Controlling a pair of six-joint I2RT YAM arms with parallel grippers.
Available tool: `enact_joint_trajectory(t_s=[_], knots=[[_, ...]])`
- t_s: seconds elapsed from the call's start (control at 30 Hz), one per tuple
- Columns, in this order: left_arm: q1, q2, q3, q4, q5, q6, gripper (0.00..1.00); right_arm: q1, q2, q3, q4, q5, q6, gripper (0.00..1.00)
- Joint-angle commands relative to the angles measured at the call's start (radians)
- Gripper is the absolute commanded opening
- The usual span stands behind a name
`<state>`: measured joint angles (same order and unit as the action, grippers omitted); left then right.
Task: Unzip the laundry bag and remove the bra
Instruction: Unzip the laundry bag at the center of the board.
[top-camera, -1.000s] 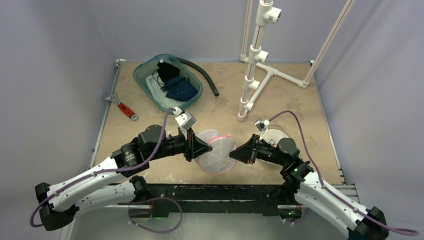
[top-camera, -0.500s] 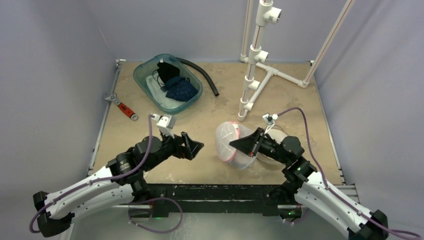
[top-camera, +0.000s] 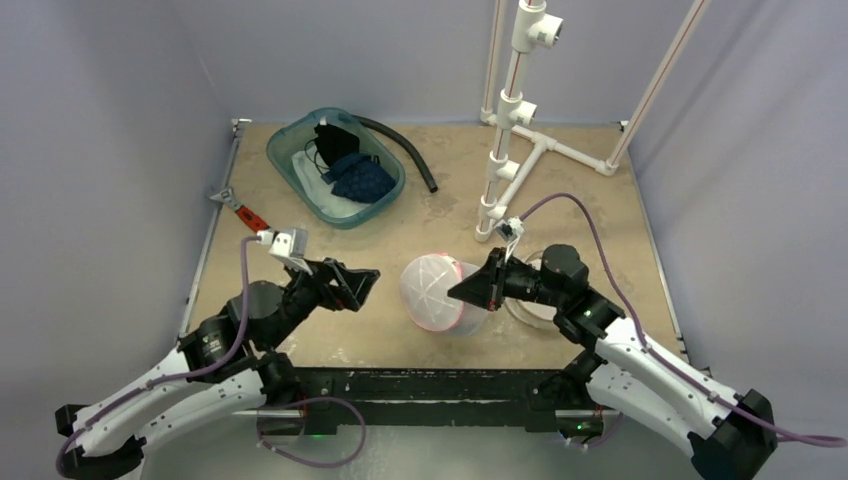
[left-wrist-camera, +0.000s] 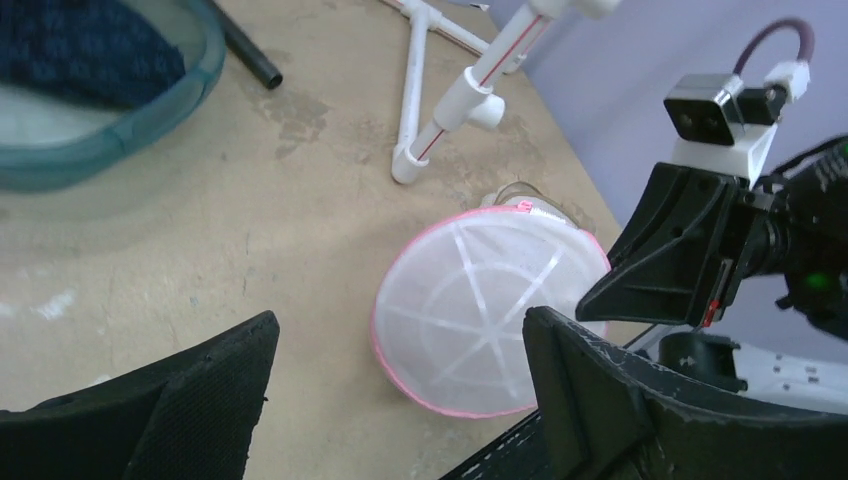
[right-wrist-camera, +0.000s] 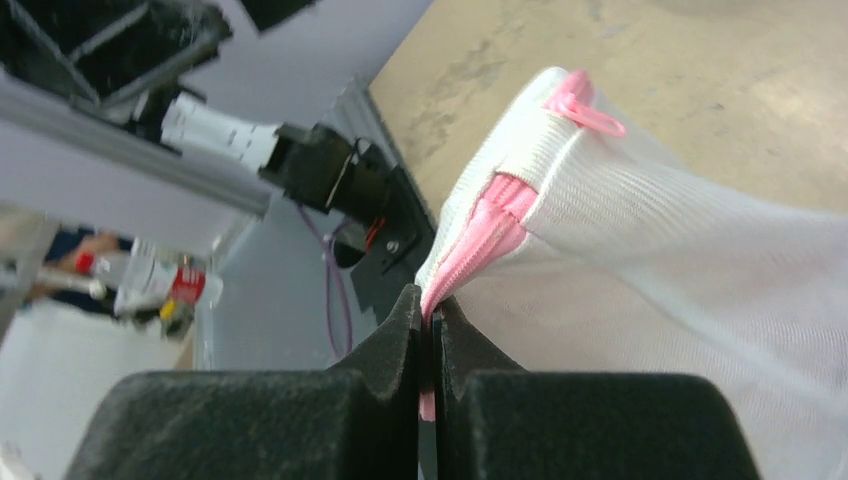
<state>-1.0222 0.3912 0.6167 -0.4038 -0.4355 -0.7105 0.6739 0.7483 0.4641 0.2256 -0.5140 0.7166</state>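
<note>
While my right gripper (top-camera: 457, 293) pinches the pink zipper (right-wrist-camera: 478, 238) of the white mesh laundry bag (top-camera: 430, 288), the bag hangs in the air above the front middle of the table (top-camera: 600, 200) — round face toward my left gripper (top-camera: 362, 286). That one hovers near it, jaws spread wide, touching nothing.

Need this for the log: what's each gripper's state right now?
Left gripper: open, holding nothing.
Right gripper: shut on the laundry bag, at its zipper edge.
</note>
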Motion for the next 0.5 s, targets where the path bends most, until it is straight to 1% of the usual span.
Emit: enact_joint_trajectory(t_s=[0.0, 0.1, 0.13, 0.23, 0.33, 0.47], knots=[[-0.001, 0.117, 0.183, 0.043, 0.124, 0.295, 0.91, 0.003, -0.001, 0.137, -0.070, -0.235, -0.204, 0.00], [-0.002, 0.237, 0.305, 0.007, 0.323, 0.438, 0.92, 0.003, -0.012, 0.176, -0.147, -0.273, -0.273, 0.00], [-0.002, 0.283, 0.333, -0.014, 0.378, 0.469, 0.92, 0.003, -0.013, 0.187, -0.173, -0.278, -0.294, 0.00], [-0.001, 0.347, 0.388, -0.050, 0.537, 0.538, 0.94, 0.005, -0.013, 0.204, -0.199, -0.319, -0.317, 0.00], [-0.002, 0.393, 0.427, -0.079, 0.649, 0.578, 0.95, 0.008, -0.015, 0.210, -0.201, -0.366, -0.325, 0.00], [-0.001, 0.466, 0.458, -0.124, 0.741, 0.636, 0.94, 0.013, -0.010, 0.227, -0.204, -0.413, -0.335, 0.00]])
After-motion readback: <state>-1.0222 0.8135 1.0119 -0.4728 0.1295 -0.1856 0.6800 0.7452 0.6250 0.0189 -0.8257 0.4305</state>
